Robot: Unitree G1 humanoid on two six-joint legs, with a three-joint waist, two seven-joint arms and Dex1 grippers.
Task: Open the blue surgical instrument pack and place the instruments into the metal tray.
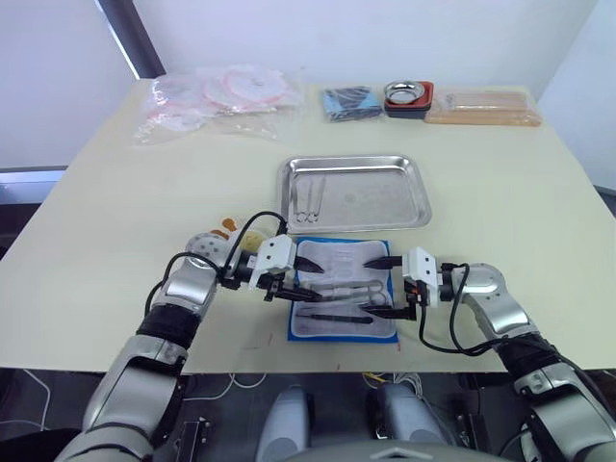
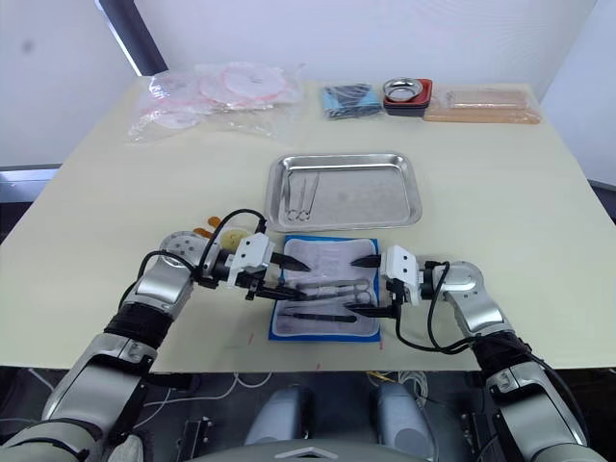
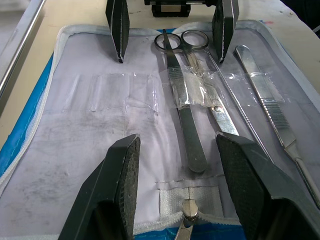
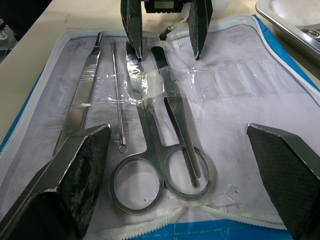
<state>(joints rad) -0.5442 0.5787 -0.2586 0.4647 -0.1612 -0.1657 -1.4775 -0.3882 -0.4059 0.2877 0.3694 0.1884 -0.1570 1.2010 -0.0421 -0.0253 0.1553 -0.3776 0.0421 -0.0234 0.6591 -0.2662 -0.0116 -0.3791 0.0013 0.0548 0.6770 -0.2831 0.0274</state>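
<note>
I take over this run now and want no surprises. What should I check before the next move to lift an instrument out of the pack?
1. Blue surgical instrument pack lies open, lining up: ok.
2. Left hand open, nothing held: ok.
3. Right hand open, nothing held: ok.
4. Scissors reachable: not ok, clear pocket strip across the blades.
5. Metal tray has room: ok, instruments at its left end.
6. Forceps free of the pocket: cannot tell.

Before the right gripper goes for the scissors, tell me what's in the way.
A clear pocket strip lies across the scissors blades, holding them in the blue surgical instrument pack. The right gripper is open, down at the surface; the forceps also lie across a finger ring of the scissors.
</note>
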